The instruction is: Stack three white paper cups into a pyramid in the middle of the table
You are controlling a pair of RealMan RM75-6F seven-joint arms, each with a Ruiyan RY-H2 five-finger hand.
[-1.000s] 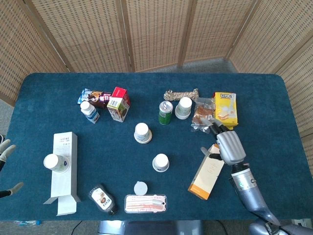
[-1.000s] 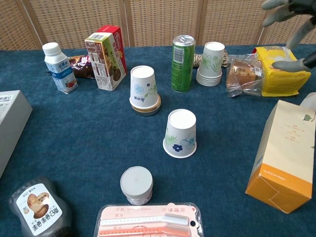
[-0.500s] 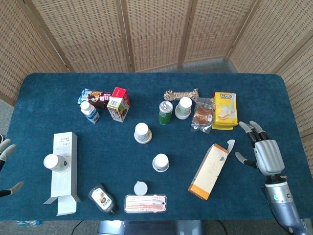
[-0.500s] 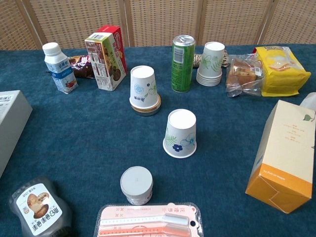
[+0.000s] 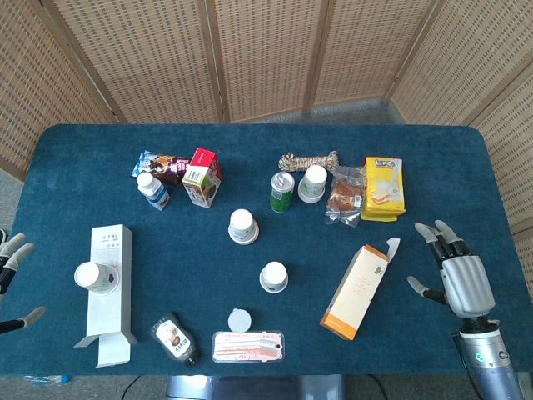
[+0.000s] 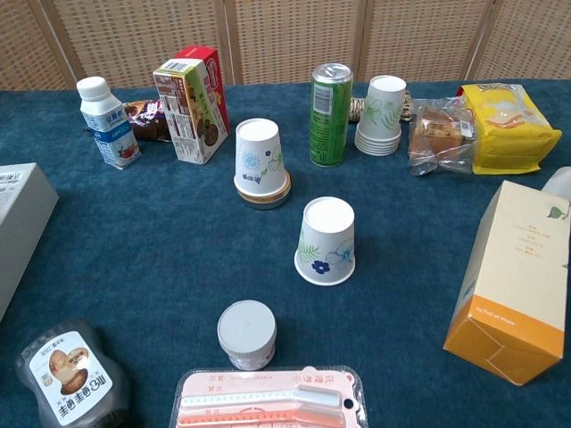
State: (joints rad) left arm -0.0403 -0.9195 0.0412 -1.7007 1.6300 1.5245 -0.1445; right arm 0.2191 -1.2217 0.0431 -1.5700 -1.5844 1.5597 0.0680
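Note:
Two white paper cups stand upside down mid-table: one (image 5: 242, 225) (image 6: 260, 160) on a round lid, the other (image 5: 273, 276) (image 6: 327, 239) nearer the front. A stack of upside-down cups (image 5: 313, 182) (image 6: 382, 114) stands at the back beside the green can (image 5: 282, 191) (image 6: 331, 113). Another cup (image 5: 94, 277) rests on the long white box (image 5: 110, 333) at the left. My right hand (image 5: 456, 271) hovers by the table's right front, fingers spread, holding nothing, well apart from every cup. My left hand (image 5: 10, 258) shows only at the left edge, fingers apart and empty. The chest view shows neither hand.
A tall cream-and-orange box (image 5: 356, 290) (image 6: 517, 281) lies between my right hand and the cups. Snack bags (image 5: 382, 188) and a rope coil (image 5: 309, 158) lie at the back right; cartons (image 5: 201, 177) and a milk bottle (image 5: 152, 191) at the back left. A sauce bottle (image 5: 176, 339), small jar (image 6: 247, 333) and toothbrush pack (image 5: 247, 347) line the front.
My right hand has drawn away from the snack bags and tall box, moving right and toward the front edge, and left the chest view. The cups and left hand stay put.

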